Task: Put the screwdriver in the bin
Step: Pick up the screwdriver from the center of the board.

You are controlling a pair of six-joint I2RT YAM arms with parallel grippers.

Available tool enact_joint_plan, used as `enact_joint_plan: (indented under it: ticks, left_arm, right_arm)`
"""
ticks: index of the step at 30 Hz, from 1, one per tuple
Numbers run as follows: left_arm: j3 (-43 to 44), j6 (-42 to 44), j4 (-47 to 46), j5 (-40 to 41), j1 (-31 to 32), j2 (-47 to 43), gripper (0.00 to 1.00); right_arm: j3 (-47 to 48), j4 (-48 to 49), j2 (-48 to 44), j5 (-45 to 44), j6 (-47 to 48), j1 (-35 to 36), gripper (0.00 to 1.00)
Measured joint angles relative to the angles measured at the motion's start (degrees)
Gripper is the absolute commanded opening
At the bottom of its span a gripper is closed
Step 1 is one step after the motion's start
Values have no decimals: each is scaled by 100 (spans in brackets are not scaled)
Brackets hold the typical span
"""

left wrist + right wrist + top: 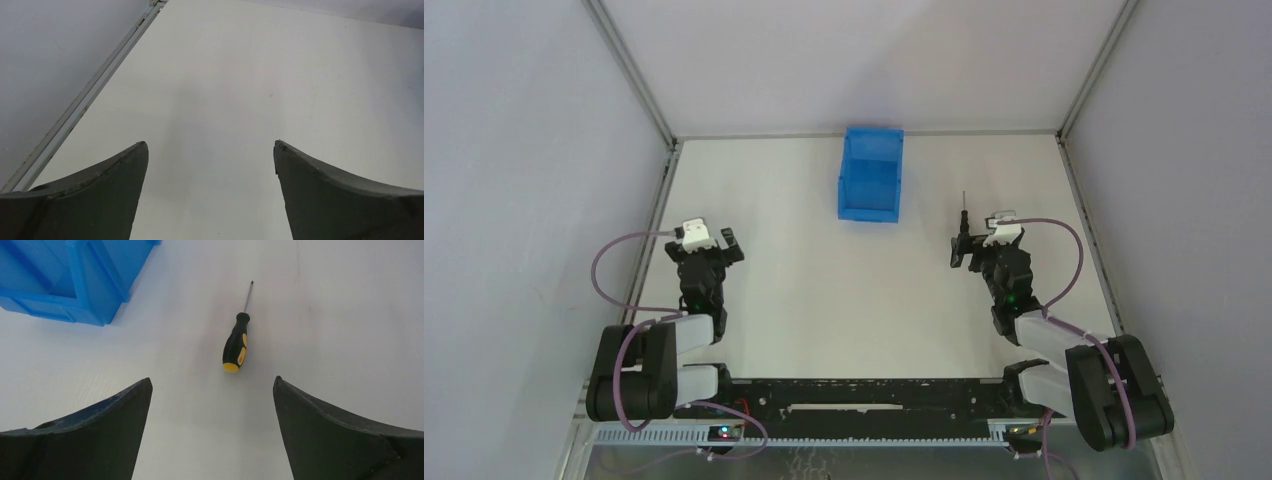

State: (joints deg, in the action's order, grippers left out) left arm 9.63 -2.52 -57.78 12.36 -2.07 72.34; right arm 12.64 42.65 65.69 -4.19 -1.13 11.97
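Note:
The screwdriver [235, 342] lies flat on the white table, black handle with a yellow end towards me and thin shaft pointing away. In the top view it [964, 215] lies just beyond my right gripper [977, 247]. My right gripper [212, 382] is open and empty, with the yellow end a little ahead of its fingertips and between them. The blue bin [869, 205] stands at the back middle of the table, its lower side facing the arms. It also shows at the upper left of the right wrist view [90, 295]. My left gripper [714, 245] is open and empty over bare table [211, 144].
Grey walls close in the table on the left, right and back. A metal rail [85, 102] runs along the left edge near my left gripper. White table [824, 270] lies between the two grippers and in front of the bin.

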Motion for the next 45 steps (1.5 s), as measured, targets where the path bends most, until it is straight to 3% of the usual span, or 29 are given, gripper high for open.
enact_joint_plan:
  ticks: [27,37,45]
  left_arm:
    - [0,0,0,0,0,0,100]
    - [0,0,0,0,0,0,100]
    - [0,0,0,0,0,0,100]
  right_arm:
    - [393,-463,208,-236,243,170,100]
    - [1521,-1971,-444,-269,90,221,100]
    - [3348,-3711,-876,-369,-175,221,100]
